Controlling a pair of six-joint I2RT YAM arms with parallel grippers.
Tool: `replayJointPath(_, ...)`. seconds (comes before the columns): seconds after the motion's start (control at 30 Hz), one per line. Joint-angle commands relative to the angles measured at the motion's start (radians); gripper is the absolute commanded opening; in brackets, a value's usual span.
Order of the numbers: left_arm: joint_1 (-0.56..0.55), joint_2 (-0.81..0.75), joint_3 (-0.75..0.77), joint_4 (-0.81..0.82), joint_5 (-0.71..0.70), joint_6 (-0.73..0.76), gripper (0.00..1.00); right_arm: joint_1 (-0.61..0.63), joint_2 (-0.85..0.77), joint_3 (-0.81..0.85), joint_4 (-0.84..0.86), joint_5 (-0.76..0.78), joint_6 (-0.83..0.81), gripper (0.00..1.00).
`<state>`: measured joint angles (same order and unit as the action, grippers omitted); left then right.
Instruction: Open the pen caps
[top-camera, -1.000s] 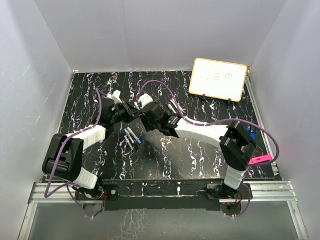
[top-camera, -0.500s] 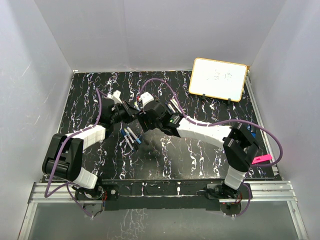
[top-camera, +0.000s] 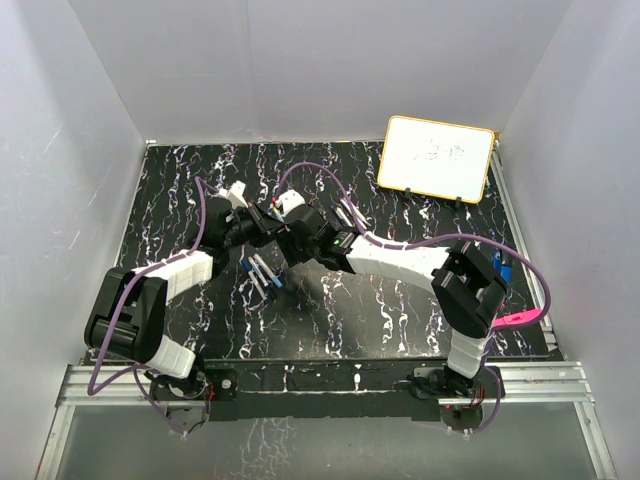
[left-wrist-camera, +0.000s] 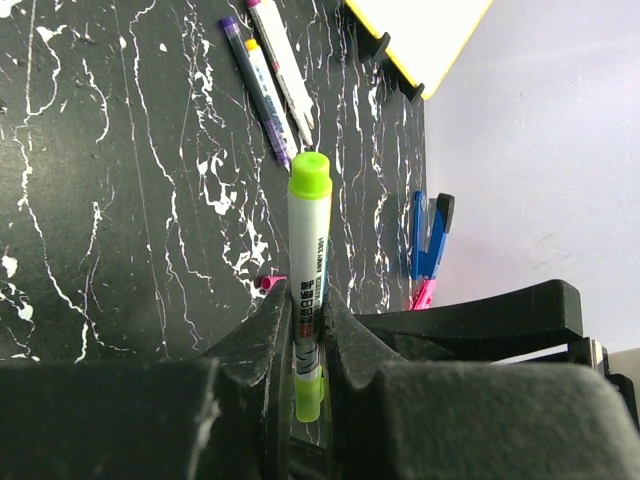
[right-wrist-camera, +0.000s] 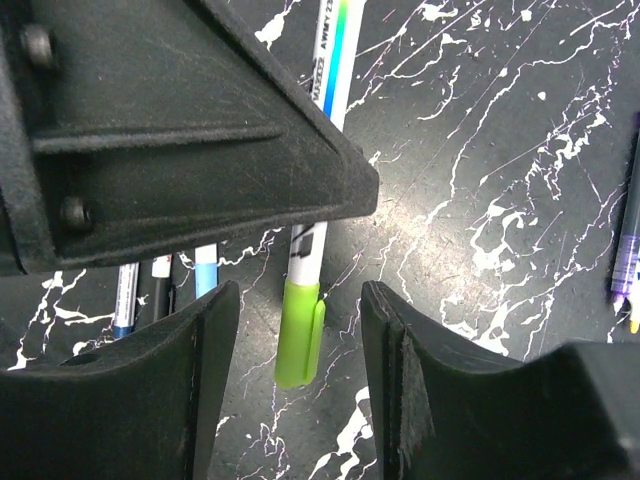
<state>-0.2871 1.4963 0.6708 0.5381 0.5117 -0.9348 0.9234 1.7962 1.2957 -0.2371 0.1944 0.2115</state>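
Progress looks to be at an early stage: one loose pink cap lies on the table just beyond the left gripper, and the one pen in hand has its cap on. The left gripper (left-wrist-camera: 307, 300) is clamped on the white barrel of a green pen (left-wrist-camera: 308, 250), holding it, as far as I can judge, above the table (top-camera: 400, 300) near the middle, between the two arms. In the right wrist view the green cap (right-wrist-camera: 300, 335), clip and all, sits on the pen's end. It lies between the fingers of the right gripper (right-wrist-camera: 298, 300), which stand wide apart with a gap on each side, so the cap is framed but not gripped. By my reading, the pull that would free it has not yet begun. The other pens (top-camera: 262, 275) lie flat on the table just below the grippers. More pens (left-wrist-camera: 264, 88) lie toward the whiteboard (left-wrist-camera: 420, 30), showing purple and yellow ends that seem to be caps in place, and a pink-ended one with its tip bare. So one cap is about to be taken and at least one other is already off. Whether any other lying pen is already open is too small to tell from above. A blue clip-like thing (left-wrist-camera: 422, 235) lies well apart, no part of the job.
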Motion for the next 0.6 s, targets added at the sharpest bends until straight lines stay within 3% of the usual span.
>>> replayJointPath(0.0, -0.014, -0.043, 0.018, 0.012, 0.024, 0.001, 0.00, -0.006, 0.003, 0.047, 0.043, -0.004, 0.002, 0.49)
replayJointPath(0.23, -0.021, -0.036, 0.031, 0.007, 0.024, 0.002, 0.00, -0.008, 0.008, 0.053, 0.045, -0.008, 0.002, 0.38)
replayJointPath(0.37, -0.023, -0.031, 0.042, -0.005, 0.015, 0.006, 0.00, -0.010, 0.008, 0.053, 0.046, -0.003, 0.000, 0.23)
replayJointPath(0.47, -0.024, -0.027, 0.050, -0.015, -0.004, 0.007, 0.00, -0.012, 0.009, 0.050, 0.046, -0.011, 0.000, 0.02)
replayJointPath(0.57, -0.024, -0.025, 0.056, -0.023, -0.043, 0.005, 0.00, -0.014, 0.005, 0.047, 0.038, -0.017, -0.001, 0.00)
